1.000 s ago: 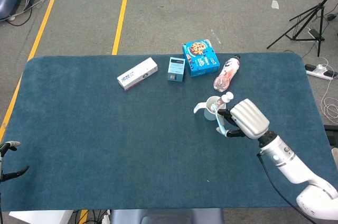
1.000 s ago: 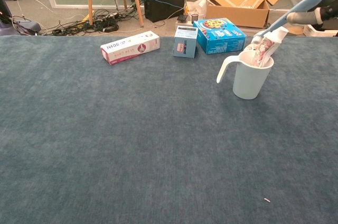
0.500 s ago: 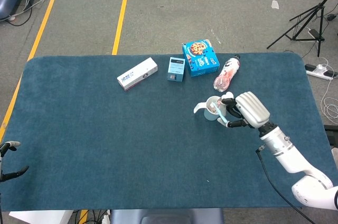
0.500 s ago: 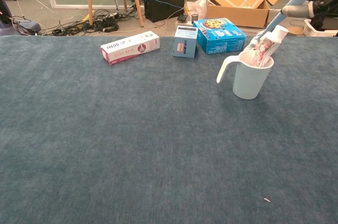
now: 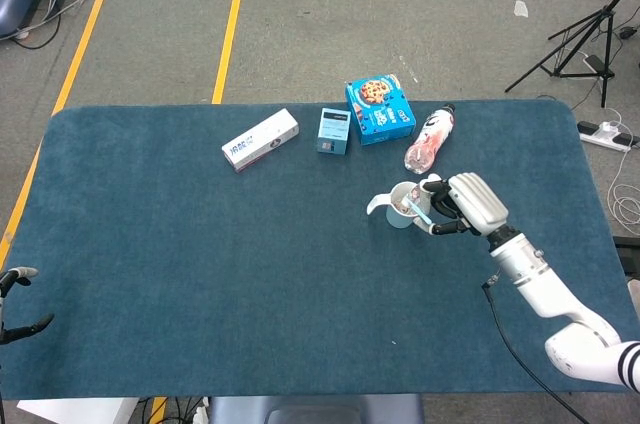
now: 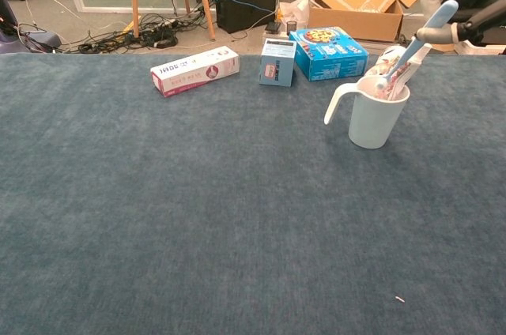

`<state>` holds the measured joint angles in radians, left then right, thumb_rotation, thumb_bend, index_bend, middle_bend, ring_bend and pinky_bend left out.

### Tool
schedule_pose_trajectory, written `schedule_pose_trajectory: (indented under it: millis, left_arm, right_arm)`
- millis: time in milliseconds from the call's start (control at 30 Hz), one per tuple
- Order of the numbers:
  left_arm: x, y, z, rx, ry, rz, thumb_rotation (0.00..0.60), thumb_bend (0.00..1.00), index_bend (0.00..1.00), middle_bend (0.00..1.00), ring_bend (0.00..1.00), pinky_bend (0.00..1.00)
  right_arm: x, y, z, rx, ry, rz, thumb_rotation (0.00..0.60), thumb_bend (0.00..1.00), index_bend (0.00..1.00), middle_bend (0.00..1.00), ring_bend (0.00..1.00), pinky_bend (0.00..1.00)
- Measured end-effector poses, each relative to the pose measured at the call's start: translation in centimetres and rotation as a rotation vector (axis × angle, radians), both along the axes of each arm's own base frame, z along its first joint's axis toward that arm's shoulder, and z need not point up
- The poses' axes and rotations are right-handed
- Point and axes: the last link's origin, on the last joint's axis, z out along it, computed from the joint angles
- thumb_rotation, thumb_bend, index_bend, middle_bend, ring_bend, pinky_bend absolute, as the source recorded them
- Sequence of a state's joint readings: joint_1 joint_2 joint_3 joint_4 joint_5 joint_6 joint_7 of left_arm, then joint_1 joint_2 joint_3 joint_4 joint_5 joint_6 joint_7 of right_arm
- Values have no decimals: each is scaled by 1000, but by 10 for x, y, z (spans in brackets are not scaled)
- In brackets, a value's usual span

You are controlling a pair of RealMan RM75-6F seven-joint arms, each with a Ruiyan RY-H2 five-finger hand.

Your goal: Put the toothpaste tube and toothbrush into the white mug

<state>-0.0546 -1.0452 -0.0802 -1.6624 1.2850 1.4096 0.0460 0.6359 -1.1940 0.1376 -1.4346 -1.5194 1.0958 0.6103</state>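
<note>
Surface point(image 5: 200, 274): a wide table covered in dark blue cloth, filling most of both views, with grey floor beyond its far edge.
Right arm point(image 5: 545, 289): white, reaching in from the near right corner toward the mug.
Right hand point(image 5: 462, 204): silver back with dark fingers, just right of the mug; its fingers pinch the upper end of the toothbrush. In the chest view the dark fingers and part of the hand show at the top right edge.
Left hand point(image 5: 15, 304): only dark fingertips show at the near left edge of the head view, apart from each other and holding nothing, well away from everything else.
Blue box point(image 5: 380, 111): flat, with a cookie picture, lying at the far edge of the surface, right of centre.
Pink box point(image 5: 260, 140): long, white and pink, lying at a slant to the left of the other boxes.
Bottle point(image 5: 430, 138): clear plastic with a pink label, lying on its side just right of the blue box and beyond the mug.
Small box point(image 5: 334, 130): blue, standing upright between the pink box and the blue box.
Mug point(image 6: 373, 118): white, upright on the right part of the surface, its handle pointing left.
Toothpaste point(image 6: 400, 73): standing tilted inside the mug, its upper end leaning out over the right rim.
Toothbrush point(image 6: 415, 41): light blue, slanted, its lower end inside the mug beside the toothpaste, its upper end up and to the right in the right hand.
</note>
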Motion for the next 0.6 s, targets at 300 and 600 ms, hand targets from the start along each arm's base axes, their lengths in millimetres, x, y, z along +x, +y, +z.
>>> schedule_pose_trajectory:
  millis: [300, 600]
  left_arm:
    - [0, -1, 1, 2, -2, -1, 600, 0, 315, 404, 332, 284]
    - [0, -1, 1, 2, -3, -2, 600, 0, 315, 404, 332, 285]
  right_arm:
    - [-8, -6, -9, 53, -43, -44, 600, 189, 699, 1000, 1000, 1000]
    - [-15, -14, -20, 69, -29, -78, 600, 188, 696, 1000, 1000, 1000]
